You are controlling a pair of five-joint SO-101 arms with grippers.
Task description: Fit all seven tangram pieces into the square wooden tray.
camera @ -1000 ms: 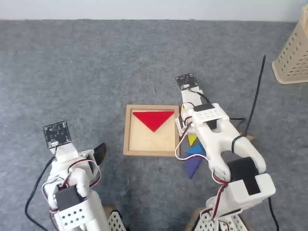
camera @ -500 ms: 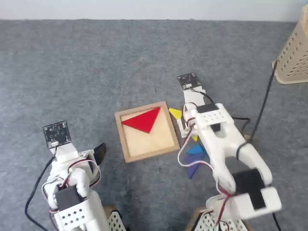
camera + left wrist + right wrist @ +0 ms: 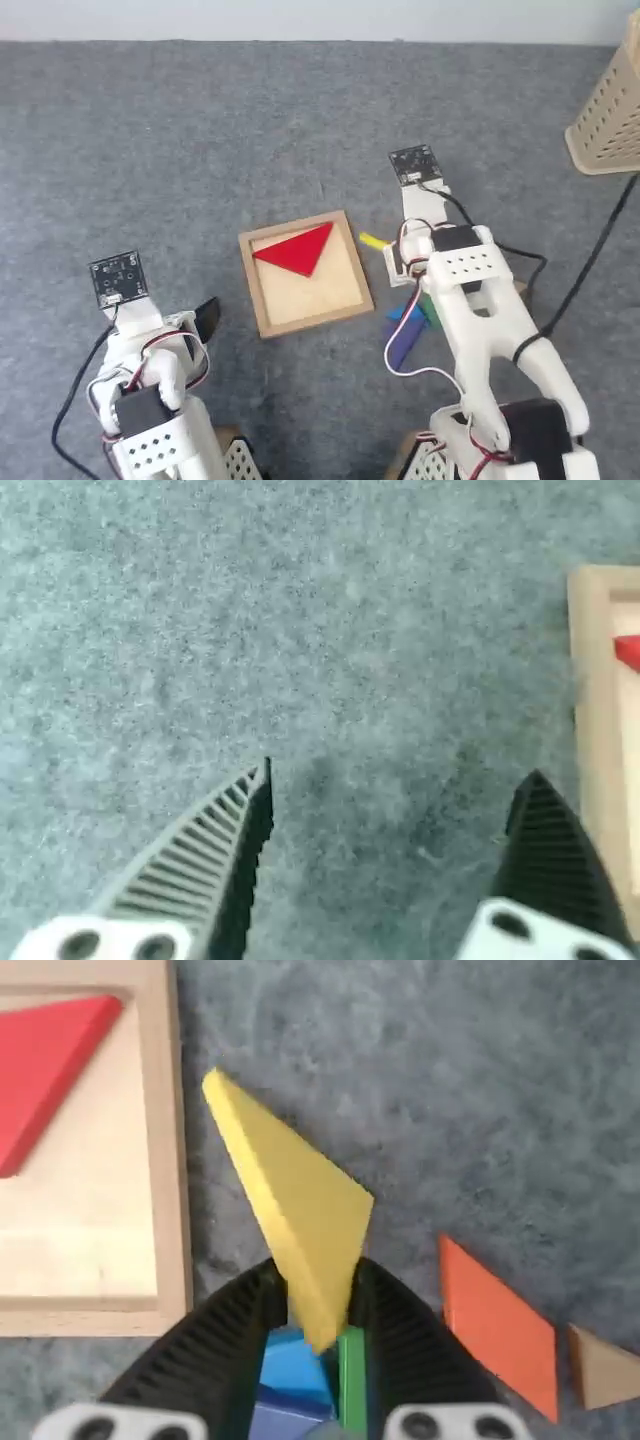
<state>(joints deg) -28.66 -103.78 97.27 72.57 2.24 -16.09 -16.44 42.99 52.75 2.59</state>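
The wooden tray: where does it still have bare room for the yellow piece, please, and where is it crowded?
The tray is bare from the red triangle to the rim nearest the arms. Crowded: beside it, where the right gripper holds the yellow piece over a blue piece and green piece.

The table wears a grey carpet (image 3: 200,130), coarse, fuzzy and matt. The square tray (image 3: 250,285) is pale bare wood, smooth, with faint grain on its floor. The red triangle (image 3: 297,251) has an even painted coat with little shine. The yellow triangle (image 3: 295,1210) looks painted too, smooth on face and edge, as does the orange piece (image 3: 497,1325); the tan piece (image 3: 605,1370) looks like unpainted wood. The left gripper (image 3: 400,770) and right gripper (image 3: 318,1272) have black ribbed matt plastic fingers on smooth white plastic bodies. The cream basket (image 3: 610,110) is perforated plastic
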